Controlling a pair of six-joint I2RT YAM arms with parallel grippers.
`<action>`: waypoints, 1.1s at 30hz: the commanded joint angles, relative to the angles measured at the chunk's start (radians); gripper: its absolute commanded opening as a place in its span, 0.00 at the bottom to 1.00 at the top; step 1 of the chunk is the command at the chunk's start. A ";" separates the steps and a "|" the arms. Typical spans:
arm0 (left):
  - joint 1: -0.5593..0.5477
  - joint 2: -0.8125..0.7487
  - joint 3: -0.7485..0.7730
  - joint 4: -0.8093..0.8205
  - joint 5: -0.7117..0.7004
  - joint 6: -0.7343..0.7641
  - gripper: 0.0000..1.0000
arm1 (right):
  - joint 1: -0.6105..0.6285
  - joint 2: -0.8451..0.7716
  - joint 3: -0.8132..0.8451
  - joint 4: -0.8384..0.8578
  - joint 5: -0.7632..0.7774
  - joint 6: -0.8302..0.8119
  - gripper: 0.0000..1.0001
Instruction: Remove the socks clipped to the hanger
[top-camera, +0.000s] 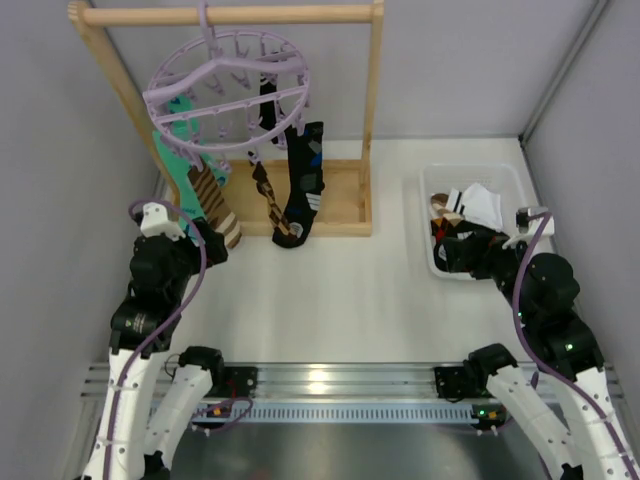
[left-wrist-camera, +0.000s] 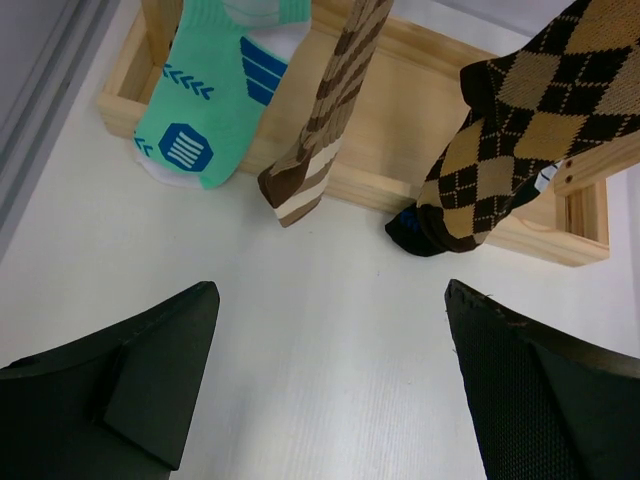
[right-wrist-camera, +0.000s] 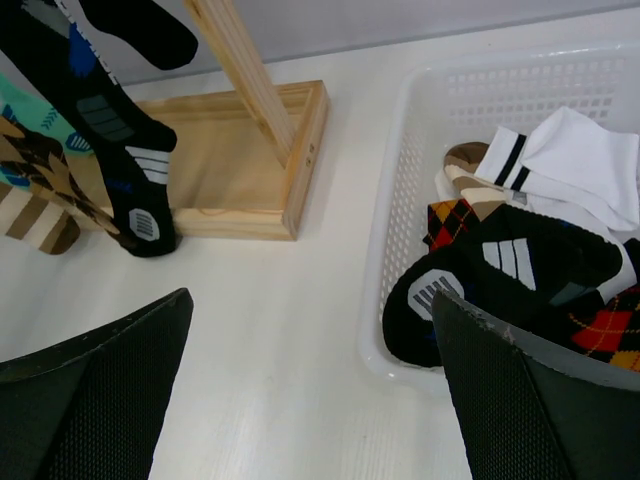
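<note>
The socks (top-camera: 303, 185) hang on the hanger (top-camera: 153, 98) at far left. The left gripper (left-wrist-camera: 330, 300) and right gripper (right-wrist-camera: 310, 300) both have open, empty jaws.

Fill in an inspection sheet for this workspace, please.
Surface: white table, no marks seen.
Job's things: round lilac plastic hanger on the rack; teal sock, brown striped sock, brown argyle sock and black patterned sock hang from it.
Clutter: white perforated plastic basket, loose socks inside.
Hands: left hand open, empty; right hand open, empty.
Cables: lilac cable on left arm, another on right arm.
Surroundings: wooden rack frame; grey walls.
</note>
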 joint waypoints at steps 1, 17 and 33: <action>-0.004 -0.021 -0.002 0.048 -0.024 -0.011 0.99 | -0.012 -0.007 -0.023 0.080 0.021 0.021 0.99; -0.004 -0.050 0.004 0.049 -0.009 -0.062 0.98 | 0.176 0.480 -0.206 0.981 -0.463 0.325 1.00; -0.004 0.139 0.306 0.111 0.332 -0.178 0.98 | 0.622 1.362 0.382 1.062 -0.027 -0.172 0.91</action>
